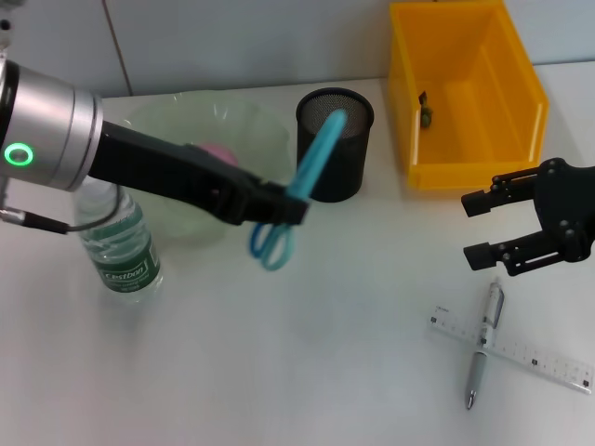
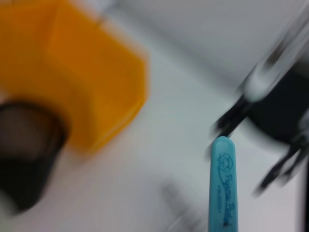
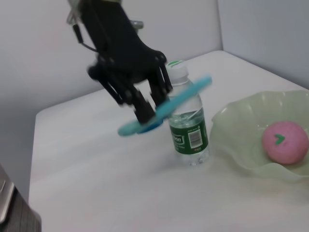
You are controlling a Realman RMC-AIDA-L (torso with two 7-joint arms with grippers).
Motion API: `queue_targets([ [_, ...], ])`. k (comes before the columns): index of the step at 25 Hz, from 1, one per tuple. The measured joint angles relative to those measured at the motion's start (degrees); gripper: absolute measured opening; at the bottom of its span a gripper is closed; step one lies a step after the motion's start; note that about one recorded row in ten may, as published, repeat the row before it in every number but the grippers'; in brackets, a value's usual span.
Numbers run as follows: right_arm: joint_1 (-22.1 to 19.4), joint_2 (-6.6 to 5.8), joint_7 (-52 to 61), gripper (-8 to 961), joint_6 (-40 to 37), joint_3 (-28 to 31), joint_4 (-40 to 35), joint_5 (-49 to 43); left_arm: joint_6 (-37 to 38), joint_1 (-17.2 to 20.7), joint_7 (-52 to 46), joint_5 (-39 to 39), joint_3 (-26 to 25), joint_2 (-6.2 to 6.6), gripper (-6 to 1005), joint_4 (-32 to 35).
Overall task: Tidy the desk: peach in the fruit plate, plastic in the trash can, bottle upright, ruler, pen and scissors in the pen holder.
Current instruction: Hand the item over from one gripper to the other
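My left gripper is shut on the blue scissors, held off the table with the tip up by the rim of the black mesh pen holder. The right wrist view shows the same grip on the scissors. The pink peach lies in the green fruit plate. The bottle stands upright. Pen and ruler lie crossed at the front right. My right gripper hangs open above them. A small dark item lies in the yellow trash can.
The trash can stands just right of the pen holder, at the back. My left arm reaches across over the plate and past the bottle. The left wrist view shows the scissors' tip with the pen holder and the trash can beyond.
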Motion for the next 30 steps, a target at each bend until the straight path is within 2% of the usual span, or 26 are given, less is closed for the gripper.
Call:
queue_targets([
  [4, 0.0, -0.4, 0.4, 759, 0.5, 0.8, 1.2, 0.0, -4.6, 2.8, 6.0, -10.8, -0.8, 0.02, 277, -7.0],
  [8, -0.2, -0.86, 0.3, 759, 0.6, 3.3, 2.3, 0.2, -5.7, 3.6, 14.2, -21.5, -0.7, -0.02, 275, -15.0],
  [10, -0.4, -0.89, 0.0, 758, 0.6, 4.1, 2.7, 0.9, -5.6, 3.9, 18.9, -27.7, -0.8, -0.02, 273, -19.5],
  [11, -0.7, -0.9, -0.1, 758, 0.6, 4.4, 3.0, 1.5, -5.3, 4.0, 23.4, -33.4, -0.8, 0.01, 272, -24.0],
  [14, -1.0, -0.76, -0.4, 758, 0.6, 4.4, 3.5, 2.0, -5.0, 4.0, 28.7, -39.8, -0.5, -0.03, 271, -30.1],
  [15, -1.0, -0.76, -0.4, 758, 0.6, 4.4, 3.5, 2.0, -5.0, 4.0, 28.7, -39.8, -0.5, -0.03, 271, -30.1],
  [16, -1.1, -0.56, -0.6, 758, 0.6, 4.5, 3.8, 2.7, -4.5, 3.9, 32.6, -45.1, 0.3, -0.26, 271, -34.9],
  [18, -1.1, -0.47, -0.8, 758, 0.7, 4.5, 4.0, 3.3, -4.3, 3.9, 33.3, -46.3, 0.6, -0.32, 271, -36.1],
  [19, -1.4, -0.19, -1.4, 758, 1.0, 4.6, 4.4, 4.6, -3.3, 3.9, 36.4, -53.1, 2.9, -0.43, 271, -40.3],
  [20, -1.4, -0.19, -1.4, 758, 1.0, 4.6, 4.4, 4.6, -3.3, 3.9, 36.4, -53.1, 2.9, -0.43, 271, -40.3],
  [21, -1.9, 0.21, -3.0, 758, 1.4, 5.0, 5.0, 6.7, -2.3, 4.3, 39.3, -59.3, 6.3, -0.47, 271, -43.1],
  [22, -1.9, 0.21, -3.0, 758, 1.4, 5.0, 5.0, 6.7, -2.3, 4.3, 39.3, -59.3, 6.3, -0.47, 271, -43.1],
  [23, -2.3, 0.41, -4.0, 758, 1.9, 5.1, 5.3, 8.1, -2.0, 4.6, 40.9, -62.4, 8.4, -0.5, 271, -44.3],
  [24, -3.2, 0.85, -6.7, 759, 3.5, 5.2, 6.2, 11.6, -2.0, 5.4, 44.1, -68.8, 12.3, -0.51, 271, -45.7],
  [25, -3.2, 0.85, -6.7, 759, 3.5, 5.2, 6.2, 11.6, -2.0, 5.4, 44.1, -68.8, 12.3, -0.51, 272, -45.7],
  [28, -4.2, 1.56, -10.9, 759, 5.5, 5.2, 8.3, 16.1, -2.7, 6.5, 48.3, -77.6, 17.8, -0.56, 272, -47.7],
  [29, -4.6, 2.27, -14.2, 759, 6.9, 5.2, 9.9, 18.8, -3.9, 6.7, 51.1, -85.6, 22.5, -0.57, 272, -49.7],
  [30, -4.6, 2.27, -14.2, 759, 6.9, 5.2, 9.9, 18.8, -3.9, 6.7, 51.1, -85.6, 22.5, -0.57, 272, -49.7],
])
